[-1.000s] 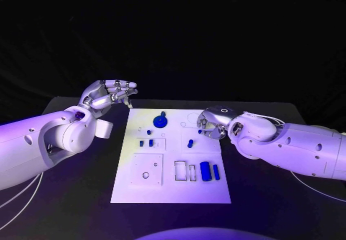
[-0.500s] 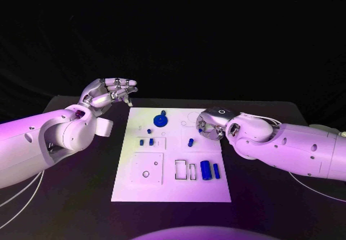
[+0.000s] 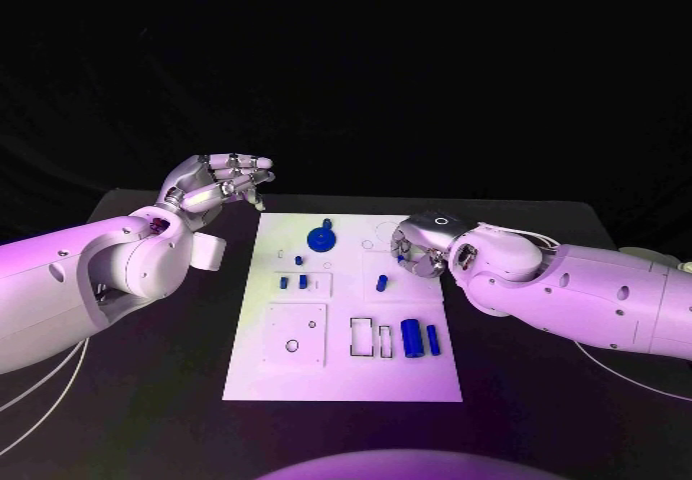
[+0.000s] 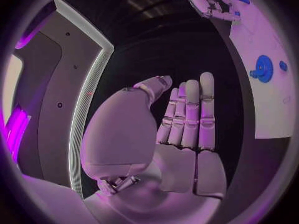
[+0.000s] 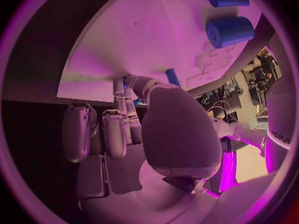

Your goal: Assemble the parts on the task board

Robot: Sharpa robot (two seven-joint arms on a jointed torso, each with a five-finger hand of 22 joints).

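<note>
The white task board lies in the middle of the table. On it are a blue round gear-like part, three small blue pieces at its left, a blue peg and two blue cylinders. My right hand hangs fingers-down over the board's far right part, just beyond the peg. In the right wrist view a small blue part shows pinched between the thumb and fingers. My left hand is raised off the board's far left corner, fingers straight, holding nothing.
A pale block is fixed to my left forearm, near the wrist. Rectangular cut-outs and a square plate with a hole take up the board's near half. In the left wrist view the gear and the right hand also appear.
My right hand has shifted slightly left and inward over the board's far right part. The left hand has barely moved.
</note>
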